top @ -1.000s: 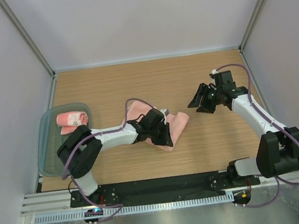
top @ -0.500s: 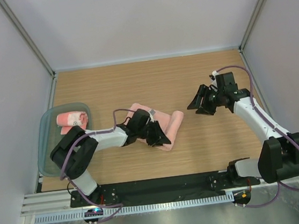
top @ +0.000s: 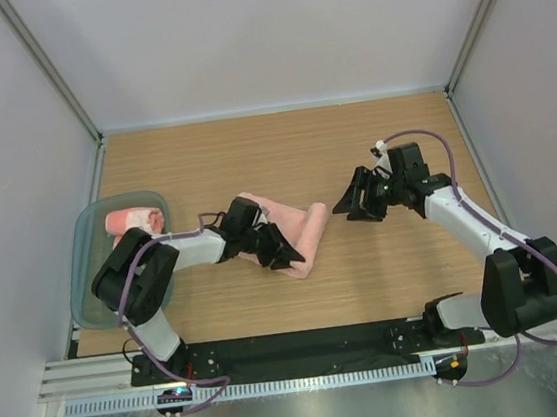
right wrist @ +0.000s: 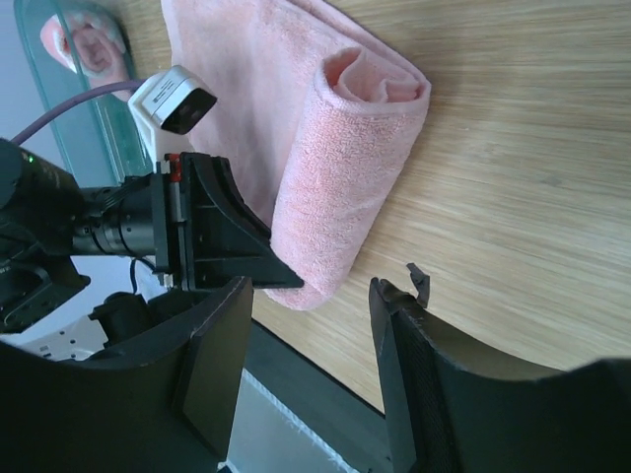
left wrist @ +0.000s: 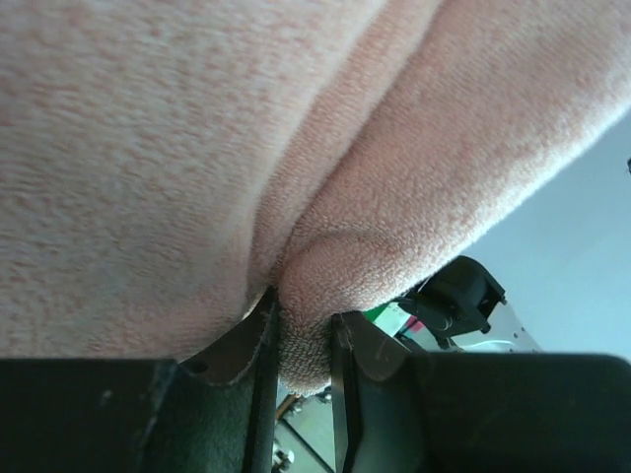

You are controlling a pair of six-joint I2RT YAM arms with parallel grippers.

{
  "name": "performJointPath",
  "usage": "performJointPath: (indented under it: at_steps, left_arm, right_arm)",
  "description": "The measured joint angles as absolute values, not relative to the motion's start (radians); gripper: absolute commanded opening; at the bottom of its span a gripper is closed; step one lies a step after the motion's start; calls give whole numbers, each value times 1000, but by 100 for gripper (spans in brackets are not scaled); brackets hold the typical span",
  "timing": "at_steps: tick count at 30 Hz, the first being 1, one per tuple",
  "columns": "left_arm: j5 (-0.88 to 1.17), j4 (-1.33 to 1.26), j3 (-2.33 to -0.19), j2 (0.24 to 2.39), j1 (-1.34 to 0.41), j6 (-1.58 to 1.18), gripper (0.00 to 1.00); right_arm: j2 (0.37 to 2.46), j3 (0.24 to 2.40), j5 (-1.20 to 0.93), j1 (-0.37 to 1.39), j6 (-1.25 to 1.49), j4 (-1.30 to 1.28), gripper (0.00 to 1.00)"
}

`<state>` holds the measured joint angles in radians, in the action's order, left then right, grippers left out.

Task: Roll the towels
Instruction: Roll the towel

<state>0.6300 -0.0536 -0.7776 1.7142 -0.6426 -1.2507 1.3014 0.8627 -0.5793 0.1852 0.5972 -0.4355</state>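
Right now the half-rolled towel [top: 307,233] lies on the table [top: 406,264] between the arms, its roll running from the near side away and slightly rightward. The left jaws sit at its near-left side, by the roll's near end — almost closed, pinching a fold of terry. The right jaws stand wide and empty just off the roll's far end — touching nothing. Another rolled towel [top: 131,222] sits in the tray [top: 87,281].
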Motion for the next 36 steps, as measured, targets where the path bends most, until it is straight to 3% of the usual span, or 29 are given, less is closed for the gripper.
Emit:
performJointPath:
  at_steps: [9, 21, 23, 24, 28, 36]
  left_arm:
    - [729, 12, -782, 1753, -562, -1253, 0]
    - [830, 104, -837, 1820, -491, -1202, 0]
    - [830, 111, -839, 1820, -486, -1197, 4]
    - [828, 117, -842, 1820, -484, -1195, 13]
    - [789, 189, -873, 1813, -482, -1164, 35]
    - [588, 440, -969, 1743, -485, -1039, 40]
  right_arm:
    - [1460, 841, -643, 346, 673, -208, 39]
    - [1745, 843, -695, 413, 782, 91, 29]
    - [1771, 847, -704, 414, 793, 120, 29]
    - [1779, 849, -707, 414, 796, 130, 28]
    - [1801, 868, -706, 418, 799, 142, 27]
    - [1829, 914, -678, 436, 791, 125, 26]
